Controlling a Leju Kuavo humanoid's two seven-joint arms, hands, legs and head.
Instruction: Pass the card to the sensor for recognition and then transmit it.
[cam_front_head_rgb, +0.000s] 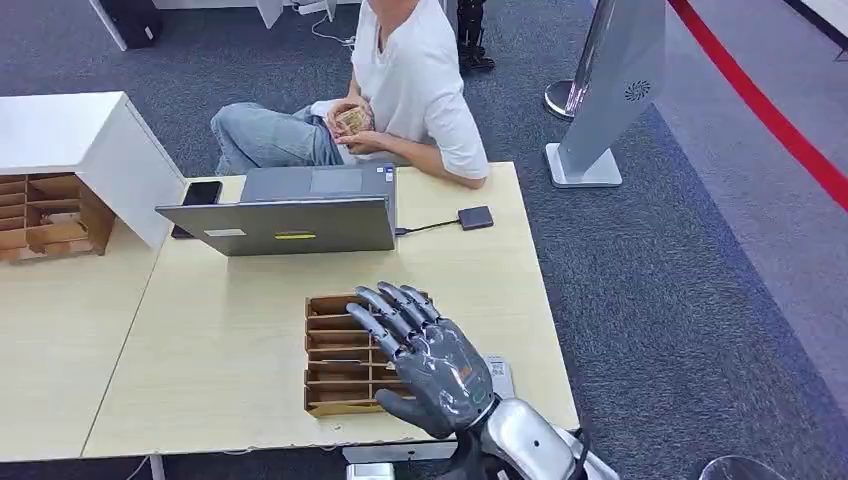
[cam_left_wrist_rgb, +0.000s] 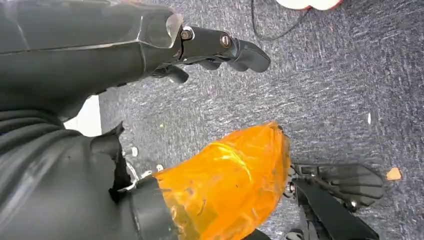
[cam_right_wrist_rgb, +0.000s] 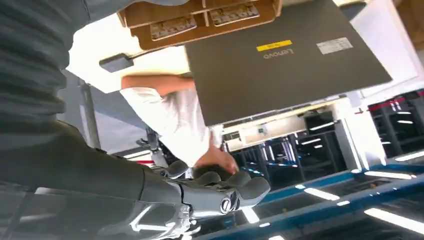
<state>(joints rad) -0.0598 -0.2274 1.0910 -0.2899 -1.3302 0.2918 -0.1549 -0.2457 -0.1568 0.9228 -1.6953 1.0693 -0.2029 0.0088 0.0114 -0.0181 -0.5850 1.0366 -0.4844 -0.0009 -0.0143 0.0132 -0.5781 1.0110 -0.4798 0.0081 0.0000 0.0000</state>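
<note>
A wooden slotted card holder (cam_front_head_rgb: 335, 355) sits on the near part of the light table (cam_front_head_rgb: 220, 340). The right wrist view shows the holder (cam_right_wrist_rgb: 200, 20) with patterned cards (cam_right_wrist_rgb: 172, 27) lying in its slots. My right hand (cam_front_head_rgb: 430, 360) hovers over the holder's right side, fingers spread, holding nothing; the wrist view shows the same hand (cam_right_wrist_rgb: 210, 192) empty. The small black sensor (cam_front_head_rgb: 475, 217) lies at the far right of the table, wired to a grey laptop (cam_front_head_rgb: 290, 215). My left hand (cam_left_wrist_rgb: 220, 50) hangs beside my body above the carpet, empty.
A person in a white shirt (cam_front_head_rgb: 415, 80) sits behind the table holding a stack of cards (cam_front_head_rgb: 352, 120). A black phone (cam_front_head_rgb: 200, 194) lies left of the laptop. A second wooden rack (cam_front_head_rgb: 50, 215) stands far left. A grey stand (cam_front_head_rgb: 610, 90) is on the carpet.
</note>
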